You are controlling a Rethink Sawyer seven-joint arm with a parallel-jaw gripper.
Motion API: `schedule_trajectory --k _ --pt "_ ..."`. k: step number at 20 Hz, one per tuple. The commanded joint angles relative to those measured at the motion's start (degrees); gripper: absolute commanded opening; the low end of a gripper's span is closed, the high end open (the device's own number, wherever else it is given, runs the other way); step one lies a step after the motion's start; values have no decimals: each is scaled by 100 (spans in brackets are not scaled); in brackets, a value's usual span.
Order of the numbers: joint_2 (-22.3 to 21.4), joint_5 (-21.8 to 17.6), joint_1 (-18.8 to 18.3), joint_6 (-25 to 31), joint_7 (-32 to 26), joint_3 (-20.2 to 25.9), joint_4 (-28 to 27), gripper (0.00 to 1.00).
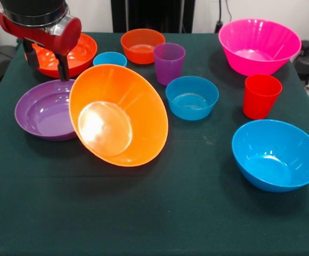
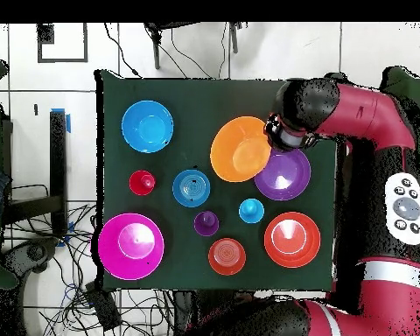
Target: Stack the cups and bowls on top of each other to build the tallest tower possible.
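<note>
Here the pincer (image 1: 64, 72) hangs open near the large orange bowl, tilted against the purple bowl (image 1: 42, 112).

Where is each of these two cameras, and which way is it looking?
Front view: sits across the table from the robot, looking at the tilted large orange bowl; the gripper and wrist show top left.
Overhead view: hangs above the table, looking straight down; the whole red arm shows at right.
Both share the orange bowl leaning on the purple bowl, but turned half round.
</note>
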Motion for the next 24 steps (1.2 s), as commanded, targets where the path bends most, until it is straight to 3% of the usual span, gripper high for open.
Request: schedule_trajectory --k 1,24 --pt "194 149 154 -645 -248 508 203 100" --pt "318 533 289 -684 -158 401 131 100"
